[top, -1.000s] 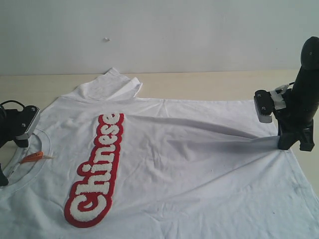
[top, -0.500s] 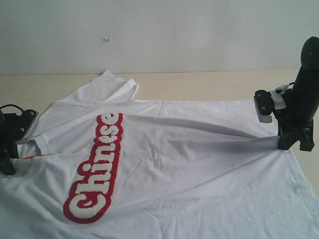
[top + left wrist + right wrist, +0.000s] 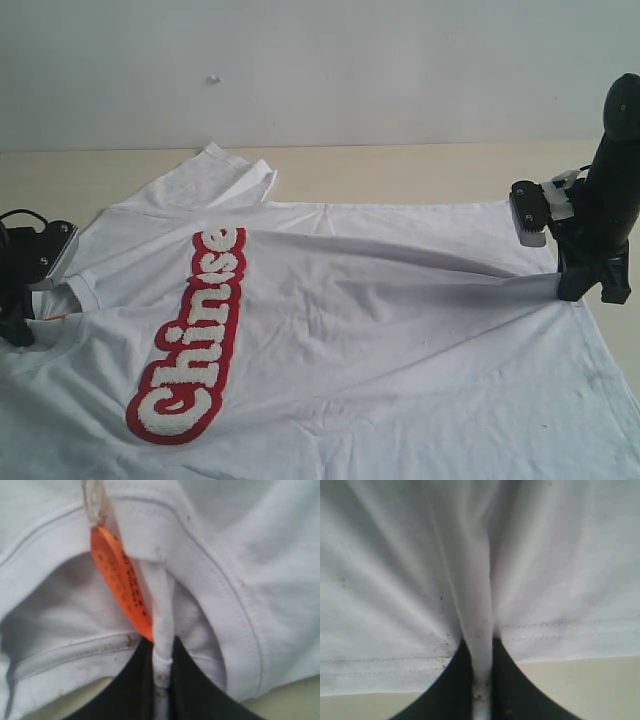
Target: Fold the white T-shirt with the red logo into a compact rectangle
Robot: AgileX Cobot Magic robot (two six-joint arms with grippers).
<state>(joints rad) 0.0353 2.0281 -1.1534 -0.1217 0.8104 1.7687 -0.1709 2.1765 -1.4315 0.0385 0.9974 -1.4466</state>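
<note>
In the exterior view the shirt [image 3: 400, 330] lies front-up and spread across the table [image 3: 420, 165], with no fold laid yet, so nearly all of the task is left. The left gripper [image 3: 22, 318] sits at the neck end with the collar [image 3: 85, 290] bunched against it, and the right gripper [image 3: 574, 288] pinches the far edge, the cloth pulled into a taut ridge between the two. The logo [image 3: 190, 335] faces up and its white letters read "Chinese" (a crease swallows part of the word). In the left wrist view the dark fingers [image 3: 125, 692] are pressed together on a thin fold of the collar, just beside an orange tag [image 3: 122, 582]; its print is too blurred to read. In the right wrist view the jaws are likewise closed on a narrow pleat at the hem [image 3: 570, 630], with bare table below. Both ends look gripped and ready for a first fold.
</note>
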